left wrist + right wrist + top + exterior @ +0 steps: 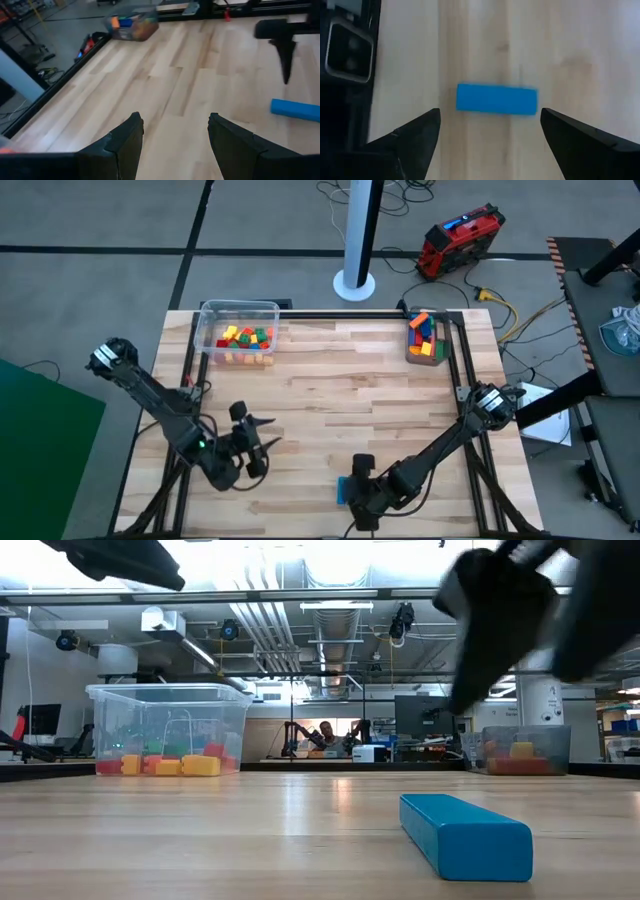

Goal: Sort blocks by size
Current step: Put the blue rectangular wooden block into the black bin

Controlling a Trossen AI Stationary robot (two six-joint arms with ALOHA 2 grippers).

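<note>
**Blue bar lies alone at the table's near edge as right gripper hangs open above it**

A long blue bar (pixel 497 99) lies flat on the wooden table (pixel 340 370), close to the near edge and a little right of centre. The right gripper (pixel 490 132) hangs directly over it with its two dark fingers (pixel 417 137) spread wide, one to either side of the bar's length and not touching it. From table height, the bar rests on the bare wood with the gripper's dark bulk above it and clear of it.

To the left, near the front of the table, the left gripper (pixel 175 142) is held over bare wood, its fingers (pixel 127 137) parted and holding nothing. It is well apart from the blue bar, which shows beyond it with the other arm's dark finger above.

The remaining blocks sit in two containers at the far side. A clear plastic tub (pixel 238 311) at the far left holds a cluster of small blocks (pixel 247 337) in red, yellow, green and orange. A smaller container (pixel 426 348) at the far right, beside the black frame rail (pixel 462 355), holds longer blocks (pixel 424 328) in orange, blue, green and red, some standing on end.

Beyond the table, a red case (pixel 460 238) sits on the floor among cables.
</note>
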